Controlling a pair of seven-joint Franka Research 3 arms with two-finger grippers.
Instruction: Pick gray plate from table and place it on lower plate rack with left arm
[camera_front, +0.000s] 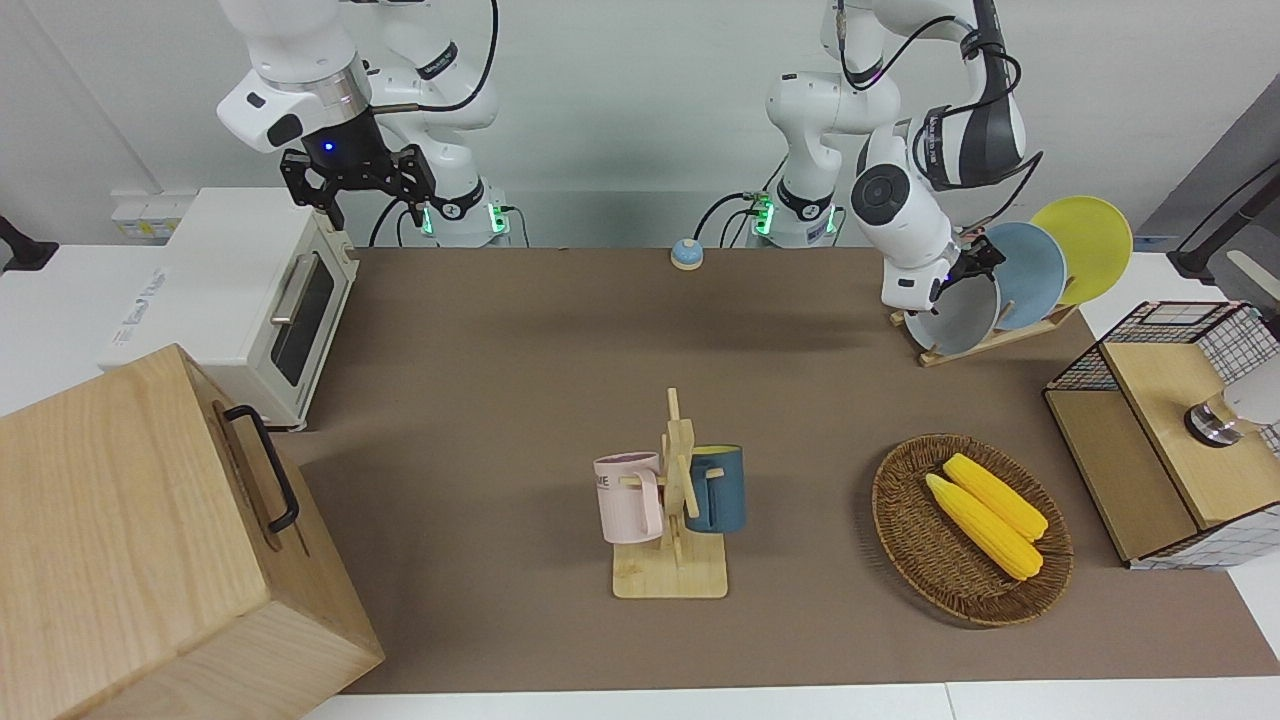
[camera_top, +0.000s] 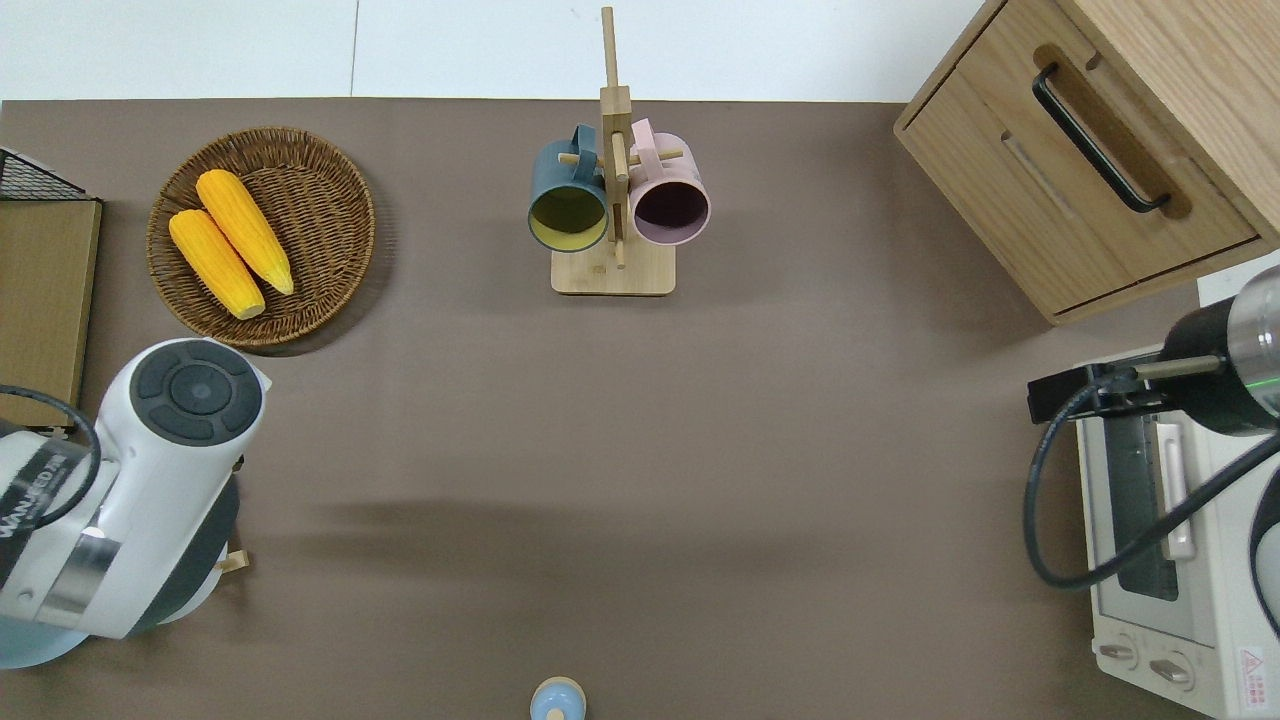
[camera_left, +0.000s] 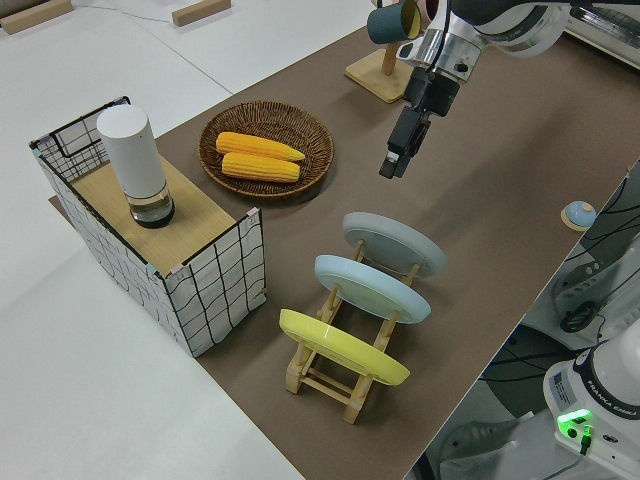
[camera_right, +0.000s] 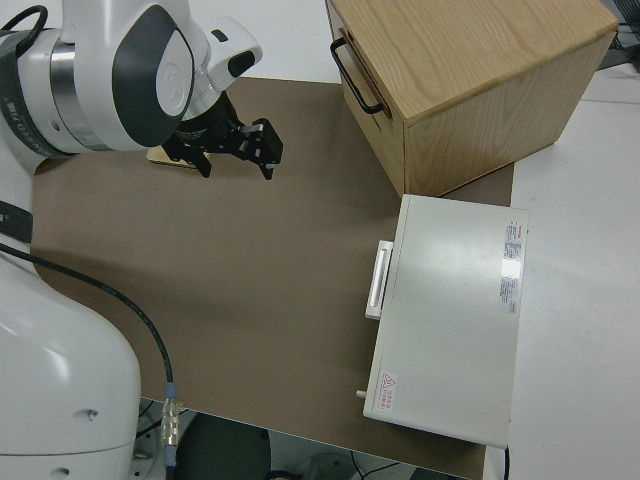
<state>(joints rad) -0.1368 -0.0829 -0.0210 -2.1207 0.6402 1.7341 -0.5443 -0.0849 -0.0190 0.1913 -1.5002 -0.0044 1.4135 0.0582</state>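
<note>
Brown worktop: gray plate racked, my left end effector released above it; a careless retreat could clip it.

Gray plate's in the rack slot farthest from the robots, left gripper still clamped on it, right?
Half right. The gray plate sits in the lower plate rack slot farthest from the robots, but the left gripper is not holding it: the left side view shows the gripper lifted clear above the plate.

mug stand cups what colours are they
One pink mug, one dark blue mug; the front view shows them best.
</note>
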